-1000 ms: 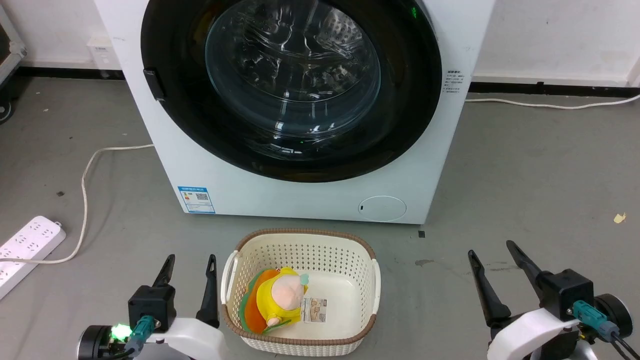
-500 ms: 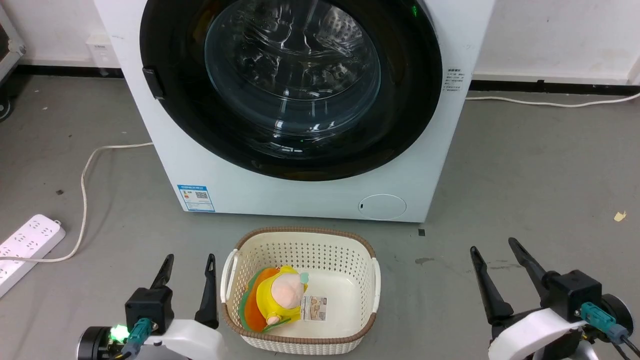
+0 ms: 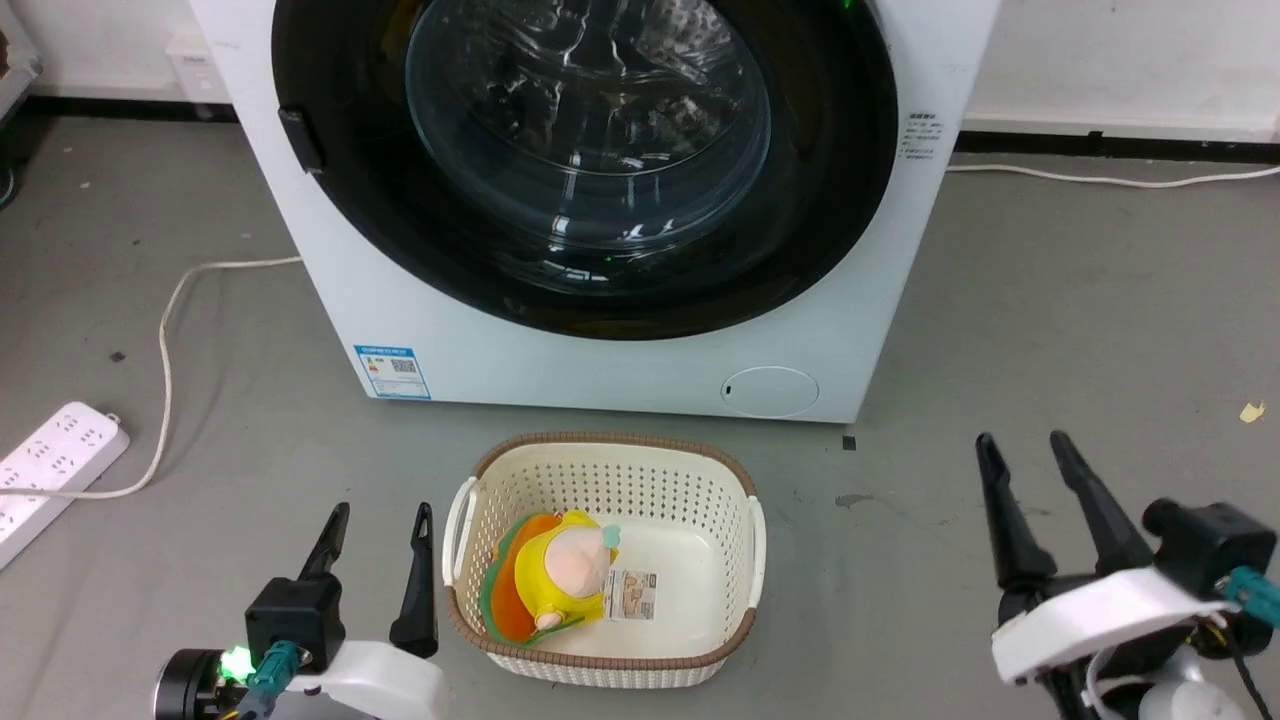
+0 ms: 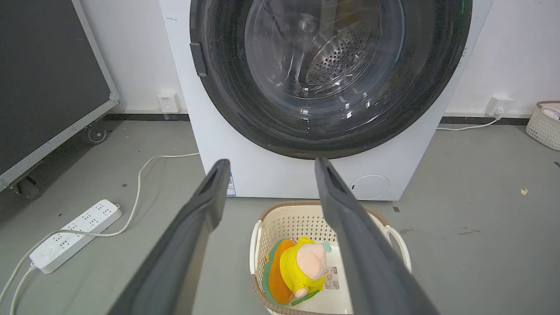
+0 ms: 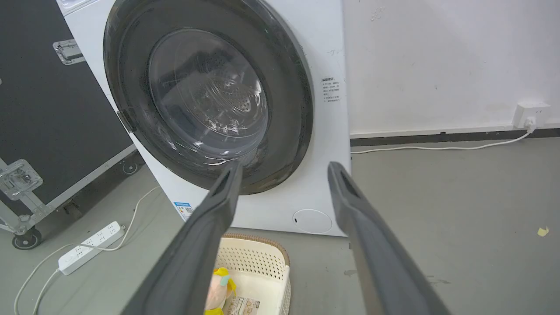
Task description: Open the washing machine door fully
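The washing machine (image 3: 560,370) is a white front-loading box standing on the grey floor ahead of me. Its round glossy black door (image 3: 585,150) with the bulging glass bowl lies flat against the front, shut, with a small dark latch tab (image 3: 300,140) on its left rim. My left gripper (image 3: 384,510) is open and low, left of the basket. My right gripper (image 3: 1022,440) is open at the lower right, well short of the machine. The door (image 4: 323,57) rises beyond the left gripper (image 4: 272,162). It also stands beyond the right gripper (image 5: 285,165), where the door (image 5: 205,96) is seen at an angle.
A cream perforated basket (image 3: 600,460) with a yellow plush toy (image 3: 565,575) sits on the floor before the machine, between my arms. A white power strip (image 3: 50,470) and its cable lie at the left. A black wheeled case (image 5: 43,109) stands left of the machine.
My right gripper has risen and swung forward, its fingers now more upright. The head camera has shifted slightly, so the machine sits higher in view. The left gripper has stayed put.
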Tool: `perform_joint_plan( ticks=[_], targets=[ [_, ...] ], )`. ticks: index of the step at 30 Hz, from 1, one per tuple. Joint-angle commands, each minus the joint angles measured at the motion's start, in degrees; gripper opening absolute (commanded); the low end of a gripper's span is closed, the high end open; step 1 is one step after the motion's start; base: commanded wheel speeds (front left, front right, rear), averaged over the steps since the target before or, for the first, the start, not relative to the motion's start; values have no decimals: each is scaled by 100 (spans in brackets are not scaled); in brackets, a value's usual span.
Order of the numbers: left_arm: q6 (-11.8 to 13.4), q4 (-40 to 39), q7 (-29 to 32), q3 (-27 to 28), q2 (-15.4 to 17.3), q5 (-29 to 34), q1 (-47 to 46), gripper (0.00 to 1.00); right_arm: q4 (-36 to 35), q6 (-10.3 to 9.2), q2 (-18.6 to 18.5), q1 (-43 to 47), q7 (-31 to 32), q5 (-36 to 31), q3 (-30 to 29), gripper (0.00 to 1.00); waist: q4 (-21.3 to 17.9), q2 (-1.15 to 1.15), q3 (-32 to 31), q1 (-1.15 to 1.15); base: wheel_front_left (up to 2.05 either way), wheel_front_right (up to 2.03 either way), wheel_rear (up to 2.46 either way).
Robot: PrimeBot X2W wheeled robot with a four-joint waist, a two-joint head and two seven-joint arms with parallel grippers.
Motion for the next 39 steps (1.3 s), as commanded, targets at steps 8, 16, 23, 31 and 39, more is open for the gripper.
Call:
perform_joint_plan(
  ticks=[8,16,23,31,39],
  targets=[
    [-56,-79,-139,-10,2,-38,-198,100,38,-1,3,-524,177,733,-178,100,102,0,216,0,0,0,0],
    [-109,-153,-235,-23,2,-15,-335,100,315,-2,5,-1142,416,1227,-394,100,218,0,466,0,0,0,0],
    [-153,-179,-318,-37,2,-17,-436,100,768,-2,8,-1763,524,1566,-627,0,317,0,666,0,0,0,0],
    [-202,-207,-414,-4,3,-62,-548,100,1576,-2,5,-2690,870,2042,-1084,0,388,0,924,0,0,0,0],
    [-266,-229,-510,27,3,-115,-677,100,2581,-3,-165,-3798,1283,2257,-1488,0,481,0,1262,0,0,0,0]
  ],
)
